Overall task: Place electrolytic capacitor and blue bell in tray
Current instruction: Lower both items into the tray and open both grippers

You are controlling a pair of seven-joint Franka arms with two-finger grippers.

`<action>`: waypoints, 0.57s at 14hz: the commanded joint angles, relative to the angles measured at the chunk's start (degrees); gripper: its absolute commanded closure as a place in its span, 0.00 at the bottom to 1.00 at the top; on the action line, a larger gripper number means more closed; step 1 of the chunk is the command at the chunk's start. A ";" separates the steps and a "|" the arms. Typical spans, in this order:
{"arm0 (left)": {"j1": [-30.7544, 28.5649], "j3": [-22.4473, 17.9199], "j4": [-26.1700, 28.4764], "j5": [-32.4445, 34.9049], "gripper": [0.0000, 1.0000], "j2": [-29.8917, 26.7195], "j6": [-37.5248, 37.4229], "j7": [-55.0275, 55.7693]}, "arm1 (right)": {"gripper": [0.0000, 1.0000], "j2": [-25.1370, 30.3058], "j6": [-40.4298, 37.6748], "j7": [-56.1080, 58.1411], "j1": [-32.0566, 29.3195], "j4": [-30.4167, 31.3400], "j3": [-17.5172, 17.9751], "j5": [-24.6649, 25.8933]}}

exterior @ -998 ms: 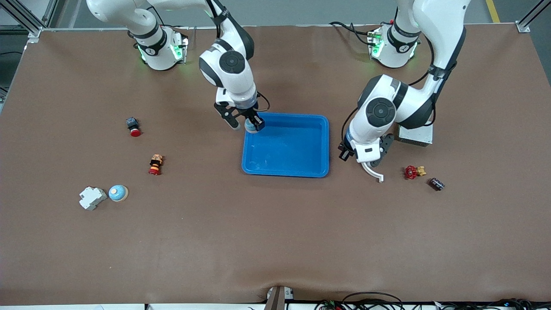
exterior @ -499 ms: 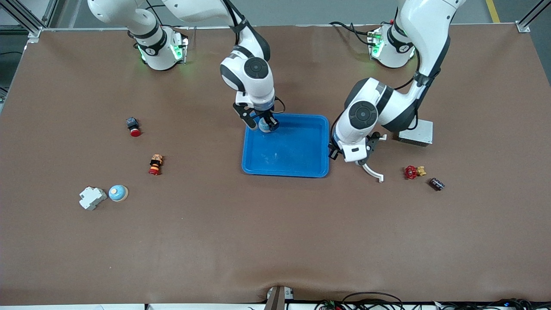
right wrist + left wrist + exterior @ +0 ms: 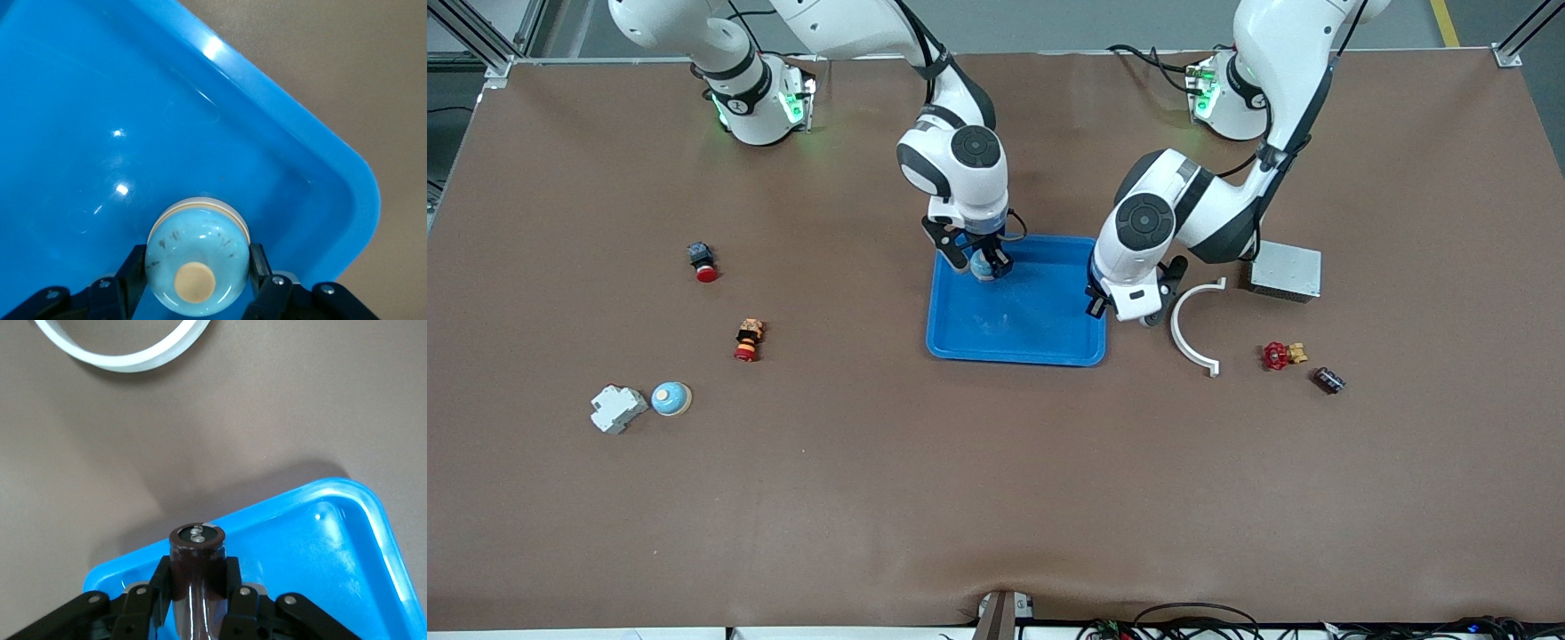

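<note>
Tray [image 3: 1040,329] lies directly under the right end effector [image 3: 983,264] clenching the blue bell [image 3: 197,259]; the left end effector [image 3: 199,600], clenching the capacitor [image 3: 195,577], hangs over its rim.

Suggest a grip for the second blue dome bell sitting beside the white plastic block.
Probably from straight above, the fingers closing across the round base rim of the blue dome bell. It sits upright with its tan button on top, and the dome would likely slip. Set the fingers crosswise to the white plastic block, which sits close against one side.
</note>
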State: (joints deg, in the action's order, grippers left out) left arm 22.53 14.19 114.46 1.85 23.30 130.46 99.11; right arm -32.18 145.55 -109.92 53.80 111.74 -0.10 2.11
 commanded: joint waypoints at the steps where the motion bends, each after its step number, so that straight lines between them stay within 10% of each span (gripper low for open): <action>1: 2.51 0.05 -0.12 0.18 1.00 -0.18 -0.29 3.54 | 1.00 -1.92 -0.35 -2.05 0.78 -2.14 -0.78 1.14; 4: 3.66 0.05 0.06 0.18 1.00 0.52 -0.29 4.51 | 0.86 -2.71 -0.35 -4.33 0.60 -3.19 -0.86 1.23; 5: 4.19 0.05 0.23 0.18 1.00 0.69 -0.29 4.95 | 0.11 -2.80 -0.26 -4.25 0.43 -3.19 -0.86 1.32; 8: 4.46 0.14 0.24 0.18 1.00 1.84 0.94 5.83 | 0.00 -2.98 -0.44 -4.25 0.25 -3.19 -1.30 4.65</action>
State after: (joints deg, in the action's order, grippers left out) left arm 26.80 14.26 114.75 1.85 24.67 130.57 103.69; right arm -33.93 145.38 -112.40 53.80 110.01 -0.77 3.81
